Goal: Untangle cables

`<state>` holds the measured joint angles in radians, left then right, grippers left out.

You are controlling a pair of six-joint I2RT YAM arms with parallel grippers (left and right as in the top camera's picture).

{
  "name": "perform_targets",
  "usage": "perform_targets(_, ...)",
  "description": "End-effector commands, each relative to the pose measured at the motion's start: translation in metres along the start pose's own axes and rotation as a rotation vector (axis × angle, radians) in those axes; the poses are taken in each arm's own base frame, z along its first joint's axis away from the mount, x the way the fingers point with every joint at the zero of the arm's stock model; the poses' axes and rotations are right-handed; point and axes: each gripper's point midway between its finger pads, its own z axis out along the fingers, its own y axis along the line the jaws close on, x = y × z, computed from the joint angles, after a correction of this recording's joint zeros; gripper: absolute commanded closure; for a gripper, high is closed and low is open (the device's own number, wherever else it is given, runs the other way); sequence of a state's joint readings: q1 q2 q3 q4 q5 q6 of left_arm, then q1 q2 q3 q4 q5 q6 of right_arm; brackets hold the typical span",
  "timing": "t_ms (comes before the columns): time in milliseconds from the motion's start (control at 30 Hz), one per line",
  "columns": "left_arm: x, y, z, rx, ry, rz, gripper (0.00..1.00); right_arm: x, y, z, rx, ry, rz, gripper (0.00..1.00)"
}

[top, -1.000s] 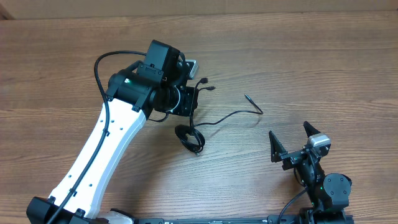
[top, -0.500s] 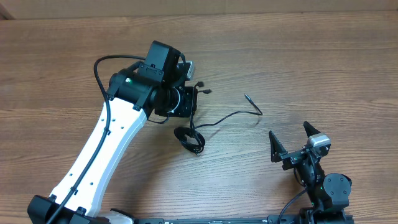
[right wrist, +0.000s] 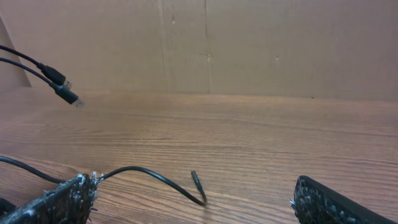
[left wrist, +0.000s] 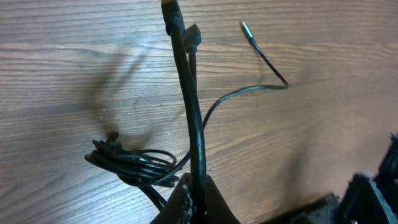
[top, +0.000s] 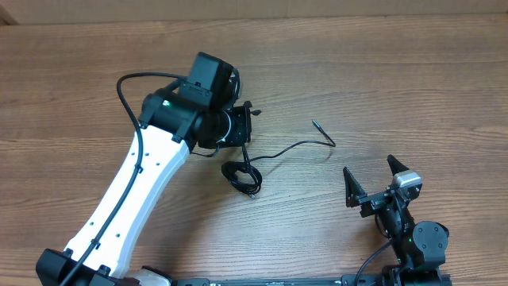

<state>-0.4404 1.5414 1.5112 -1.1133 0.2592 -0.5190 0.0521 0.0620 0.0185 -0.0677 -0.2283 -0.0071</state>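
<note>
Above table (top: 413, 71), left hand (top: 245, 124) clamped on cables (top: 241, 173), right hand (top: 368, 165) agape

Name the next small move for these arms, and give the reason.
Probably bring the open right gripper in toward the coiled bunch of thin black cord hanging above the wooden table and pin it. The left gripper is shut on two thin black plug-ended cords, holding their ends off the wood, while the bunch below is tightly looped and the right gripper stands apart from it.
</note>
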Motion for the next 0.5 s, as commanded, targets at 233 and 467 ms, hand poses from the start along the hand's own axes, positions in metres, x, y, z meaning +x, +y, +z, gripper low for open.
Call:
perform_targets(233, 0.028, 0.01, 0.043, -0.194, 0.112, -0.006, 0.96, 0.0, 0.004, 0.0, -0.026, -0.01, 0.015, 0.0)
perform_targets(467, 0.039, 0.019, 0.066, -0.243, 0.202, 0.072, 0.96, 0.007, 0.073, -0.016, -0.419, 0.162, 0.607, 0.0)
